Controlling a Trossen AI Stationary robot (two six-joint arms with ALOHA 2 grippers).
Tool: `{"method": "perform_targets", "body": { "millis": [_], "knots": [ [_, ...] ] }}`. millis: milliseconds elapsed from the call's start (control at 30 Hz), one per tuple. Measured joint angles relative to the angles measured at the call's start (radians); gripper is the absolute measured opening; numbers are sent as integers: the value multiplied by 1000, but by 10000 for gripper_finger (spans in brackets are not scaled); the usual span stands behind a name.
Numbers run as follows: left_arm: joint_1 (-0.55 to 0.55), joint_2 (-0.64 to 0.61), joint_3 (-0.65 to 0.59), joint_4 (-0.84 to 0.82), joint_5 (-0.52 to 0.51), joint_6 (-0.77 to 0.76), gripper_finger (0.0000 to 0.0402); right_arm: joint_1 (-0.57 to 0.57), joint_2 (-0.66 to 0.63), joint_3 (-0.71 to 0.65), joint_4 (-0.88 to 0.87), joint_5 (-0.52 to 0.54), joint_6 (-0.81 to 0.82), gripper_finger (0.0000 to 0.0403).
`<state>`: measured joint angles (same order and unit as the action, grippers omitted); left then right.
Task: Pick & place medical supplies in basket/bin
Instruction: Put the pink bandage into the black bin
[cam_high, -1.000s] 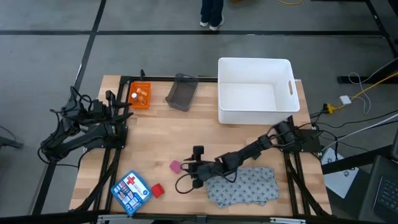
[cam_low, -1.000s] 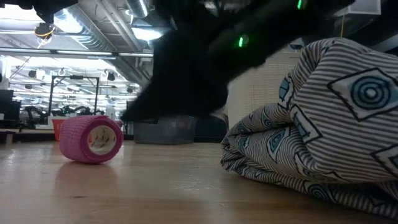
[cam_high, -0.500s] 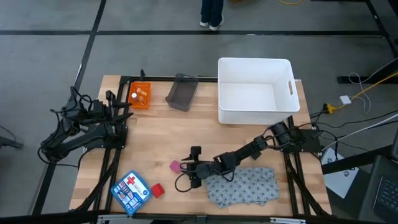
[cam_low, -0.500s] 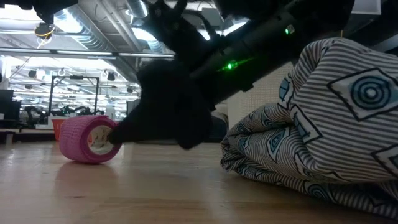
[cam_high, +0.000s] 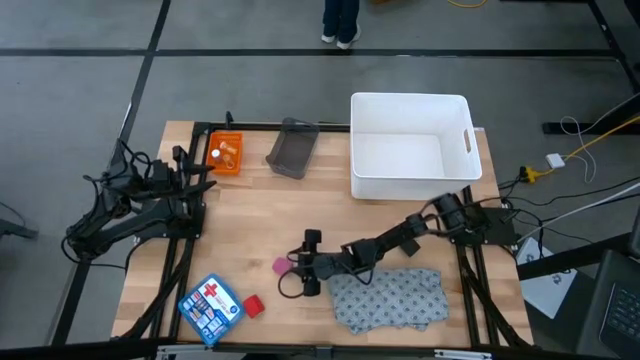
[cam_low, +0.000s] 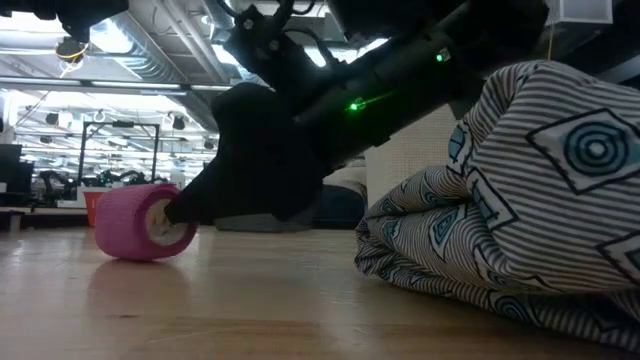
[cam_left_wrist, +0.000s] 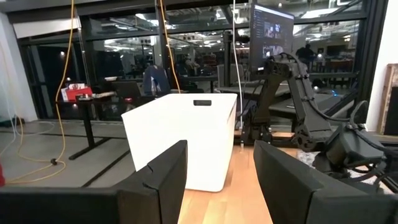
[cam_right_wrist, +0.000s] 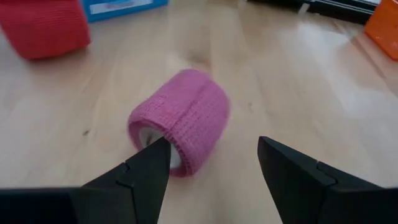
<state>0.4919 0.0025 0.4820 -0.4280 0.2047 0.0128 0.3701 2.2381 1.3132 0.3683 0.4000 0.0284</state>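
Observation:
The pink roll (cam_high: 282, 265) (cam_low: 135, 222) (cam_right_wrist: 183, 118) lies on its side on the wooden table. My right gripper (cam_high: 297, 266) (cam_right_wrist: 212, 143) is open and low over the table, reaching from the table's right. One finger stands in front of the roll's open end, the other clear of the roll to the side. The grey patterned cloth (cam_high: 390, 298) (cam_low: 520, 200) lies crumpled beside the right arm. A red roll (cam_high: 253, 306) (cam_right_wrist: 43, 28) sits near the front edge. Small vials rest in an orange tray (cam_high: 225, 154). My left gripper (cam_left_wrist: 217, 149) is open and waits at the table's left side. My right gripper has one fingertip (cam_right_wrist: 155, 149) (cam_low: 170, 212) at the pink roll's open end (cam_right_wrist: 149, 138), coming level from the table's right. I cannot tell whether it touches. The roll lies on the table.
A white bin (cam_high: 410, 146) stands at the far right of the table. A grey tray (cam_high: 292, 148) lies at the far edge, and a blue first-aid box (cam_high: 211, 308) at the near left. Bare wood shows in the middle.
My right gripper has moved toward the table's left and down, closing in on the pink roll until one fingertip is at the roll's open end. The roll and the cloth have stayed where they were.

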Motion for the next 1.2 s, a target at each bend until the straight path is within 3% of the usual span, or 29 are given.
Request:
{"method": "perform_targets", "body": {
  "millis": [167,300,467,800,933,1200],
  "knots": [
    [0,0,0,1,0,0,180,-23,0,0,0,-10,16,233],
    [0,0,0,1,0,0,180,-41,0,0,0,-63,16,202],
    [0,0,0,1,1,0,180,-60,0,0,0,-132,13,143],
    [0,0,0,1,9,0,180,-82,0,0,66,-150,-26,12],
    [0,0,0,1,9,0,180,-111,0,11,110,-151,-37,16],
    [0,0,0,1,10,0,180,-164,-2,163,61,-180,-118,12]
  ]
}}
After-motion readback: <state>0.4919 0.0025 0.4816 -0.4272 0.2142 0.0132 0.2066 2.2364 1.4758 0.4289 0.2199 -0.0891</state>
